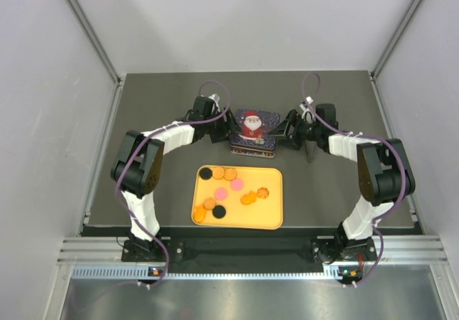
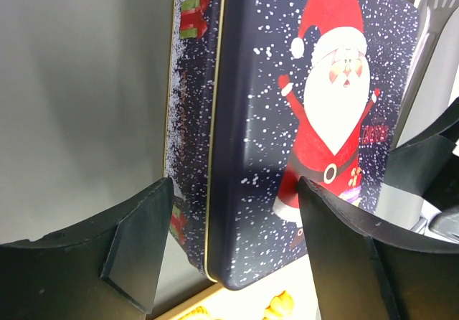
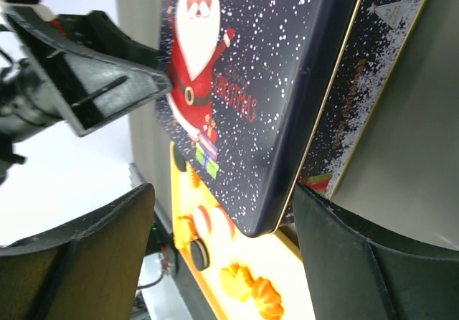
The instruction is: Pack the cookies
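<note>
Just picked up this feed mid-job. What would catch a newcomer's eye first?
A closed dark-blue Santa tin sits mid-table, with the left gripper and right gripper flanking it, jaws open at its two ends. Just in front of it, nearer the arm bases, a bright yellow tray holds loose cookies in orange, pink and black.

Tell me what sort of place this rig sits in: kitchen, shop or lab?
Most likely a lab test cell: plain white panel walls box in a dark grey tabletop, a silver aluminium rail carries both arm bases, and a flat yellow tray holds small round cookies.
</note>
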Controlling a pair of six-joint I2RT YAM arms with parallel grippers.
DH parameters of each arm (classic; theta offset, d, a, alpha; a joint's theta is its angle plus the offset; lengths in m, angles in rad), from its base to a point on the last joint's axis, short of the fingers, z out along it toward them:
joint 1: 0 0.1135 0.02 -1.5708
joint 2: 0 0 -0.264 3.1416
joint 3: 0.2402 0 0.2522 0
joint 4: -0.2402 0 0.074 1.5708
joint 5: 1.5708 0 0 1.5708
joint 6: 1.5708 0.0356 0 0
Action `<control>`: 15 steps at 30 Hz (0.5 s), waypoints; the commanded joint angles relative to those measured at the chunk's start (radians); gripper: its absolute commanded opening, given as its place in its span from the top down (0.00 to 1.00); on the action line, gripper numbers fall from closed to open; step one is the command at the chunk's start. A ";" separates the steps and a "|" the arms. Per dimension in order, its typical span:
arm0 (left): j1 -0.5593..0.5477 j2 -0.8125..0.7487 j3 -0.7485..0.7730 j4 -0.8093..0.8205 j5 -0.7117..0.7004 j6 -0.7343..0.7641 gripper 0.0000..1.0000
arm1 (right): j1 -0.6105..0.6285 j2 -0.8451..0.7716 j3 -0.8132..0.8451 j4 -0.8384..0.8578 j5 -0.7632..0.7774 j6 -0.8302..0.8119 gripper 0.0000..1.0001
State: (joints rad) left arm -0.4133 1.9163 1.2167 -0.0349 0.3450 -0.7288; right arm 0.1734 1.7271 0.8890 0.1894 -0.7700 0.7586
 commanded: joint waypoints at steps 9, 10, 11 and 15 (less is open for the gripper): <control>-0.021 0.018 0.027 -0.036 -0.023 0.037 0.25 | -0.005 0.020 -0.012 0.325 -0.146 0.165 0.23; -0.024 0.018 0.026 -0.036 -0.023 0.039 0.25 | 0.000 0.008 0.004 0.250 -0.118 0.121 0.24; -0.024 0.018 0.027 -0.036 -0.023 0.040 0.25 | 0.005 -0.004 0.019 0.173 -0.083 0.016 0.23; -0.027 0.024 0.032 -0.036 -0.021 0.039 0.25 | 0.014 0.000 0.004 0.289 -0.142 0.108 0.19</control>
State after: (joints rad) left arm -0.4210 1.9209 1.2304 -0.0372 0.3180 -0.7120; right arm 0.1719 1.7470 0.8642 0.3054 -0.8276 0.8326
